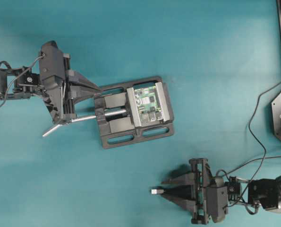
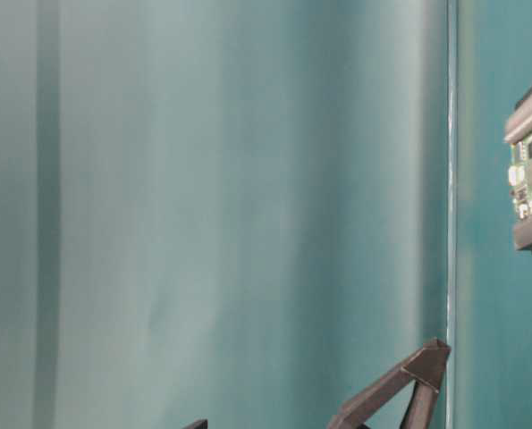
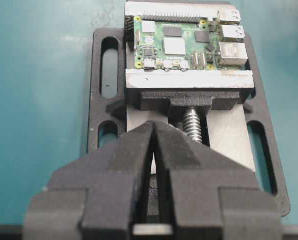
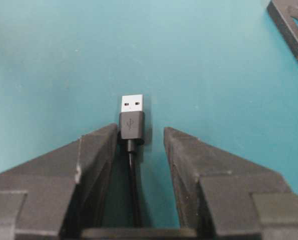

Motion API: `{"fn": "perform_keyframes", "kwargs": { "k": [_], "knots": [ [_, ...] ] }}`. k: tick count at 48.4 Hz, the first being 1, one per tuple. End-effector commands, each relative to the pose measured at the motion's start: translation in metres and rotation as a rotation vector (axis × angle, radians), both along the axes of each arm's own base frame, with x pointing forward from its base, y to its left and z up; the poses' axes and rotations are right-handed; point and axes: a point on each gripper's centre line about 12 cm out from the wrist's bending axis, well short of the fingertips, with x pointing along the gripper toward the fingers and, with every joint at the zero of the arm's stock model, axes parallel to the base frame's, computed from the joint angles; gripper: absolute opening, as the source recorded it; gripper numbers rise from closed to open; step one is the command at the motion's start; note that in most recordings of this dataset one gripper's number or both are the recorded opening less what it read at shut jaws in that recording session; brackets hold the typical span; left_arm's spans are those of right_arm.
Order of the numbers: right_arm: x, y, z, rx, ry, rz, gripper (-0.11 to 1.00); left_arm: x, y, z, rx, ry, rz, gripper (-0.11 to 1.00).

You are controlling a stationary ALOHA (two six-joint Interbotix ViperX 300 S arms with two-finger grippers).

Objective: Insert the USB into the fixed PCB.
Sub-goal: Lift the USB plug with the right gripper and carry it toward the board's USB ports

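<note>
Pickup step: my right gripper (image 4: 138, 137) straddles the USB (image 4: 131, 116) on the table, jaws not yet touching both sides. Next, pinch squarely, then carry to the fixed PCB (image 1: 147, 104) in the vise (image 1: 131, 113).

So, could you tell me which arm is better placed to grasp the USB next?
The right. The USB lies between the right gripper fingers, jaws apart. The left gripper, shut, sits at the vise, away from it.
</note>
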Motion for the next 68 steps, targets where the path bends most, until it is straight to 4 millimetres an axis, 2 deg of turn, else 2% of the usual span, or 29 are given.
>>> {"fn": "perform_keyframes", "kwargs": {
  "k": [1, 10, 15, 32, 42, 51, 68],
  "knots": [
    [-0.003, -0.025, -0.009, -0.041, 0.043, -0.050, 0.42, 0.004, -0.001, 0.008, -0.003, -0.028, -0.002, 0.01],
    [-0.003, -0.025, -0.011, -0.039, 0.058, -0.046, 0.33, 0.002, -0.001, 0.006, -0.002, -0.023, -0.001, 0.01],
    [-0.004, -0.024, -0.011, -0.036, 0.064, -0.045, 0.19, 0.002, -0.001, 0.006, -0.002, -0.022, -0.001, 0.01],
    [-0.002, -0.024, -0.010, -0.027, 0.054, -0.051, 0.19, -0.002, -0.002, 0.002, -0.002, -0.010, -0.003, 0.01],
    [0.005, -0.022, 0.005, -0.012, -0.024, -0.068, 0.19, -0.010, -0.004, 0.006, 0.003, -0.023, -0.010, 0.01],
    [0.010, -0.021, 0.022, 0.046, -0.073, -0.119, 0.19, -0.026, -0.005, 0.021, 0.010, -0.078, -0.011, 0.01],
    [0.014, -0.024, 0.054, 0.235, -0.176, -0.320, 0.19, -0.064, -0.017, 0.025, -0.001, -0.044, -0.047, 0.01]
  ]
}}
